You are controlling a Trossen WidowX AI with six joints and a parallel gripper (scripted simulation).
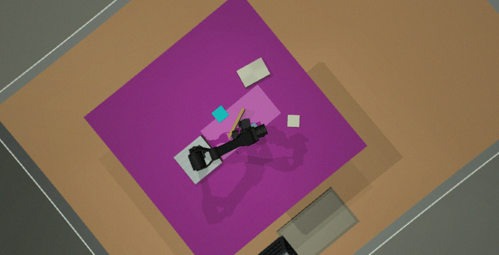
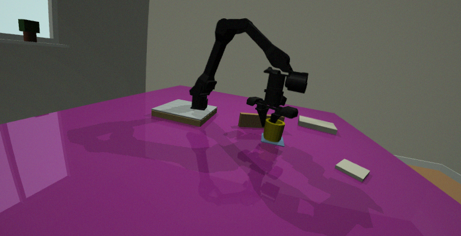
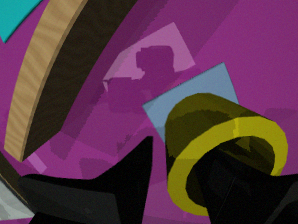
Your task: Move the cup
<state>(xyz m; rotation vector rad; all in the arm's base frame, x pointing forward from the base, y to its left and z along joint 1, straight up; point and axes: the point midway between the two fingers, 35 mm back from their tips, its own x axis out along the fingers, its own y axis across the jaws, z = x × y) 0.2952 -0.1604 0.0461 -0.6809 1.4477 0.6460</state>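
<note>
I have the claw (image 1: 240, 129) (image 2: 268, 123) (image 3: 172, 141) straddling the near wall of the yellow cup (image 2: 273, 131) (image 3: 190, 117): one finger is inside the mouth, the other outside, with a gap to the wall. It stands partly open and grips nothing. The cup sits upright on the blue pad (image 1: 254, 124) (image 2: 264, 140) (image 3: 200, 82), just below the claw.

I judge the cup stiff and fairly light, its thick wall unlikely to buckle under a firm pinch. The outside looks smooth, so a shallow bite could slip or let the cup swing. I'd take the wall itself, pads flat on both faces and well below the rim, keeping the inner fingertip off whatever lies at the bottom. I can't see the marbles, as the finger and shadow hide the inside. Loose, they would roll to the low side if this one-sided hold lets the cup tip.

The cyan pad (image 1: 220, 113) (image 3: 15, 15) is my likely goal, beyond the wooden board (image 1: 236, 122) (image 2: 249, 120) (image 3: 40, 75) standing on the counter (image 1: 157, 113) (image 2: 128, 196) (image 3: 260, 30) beside the claw. That calls for a level lift high enough to clear the board.
</note>
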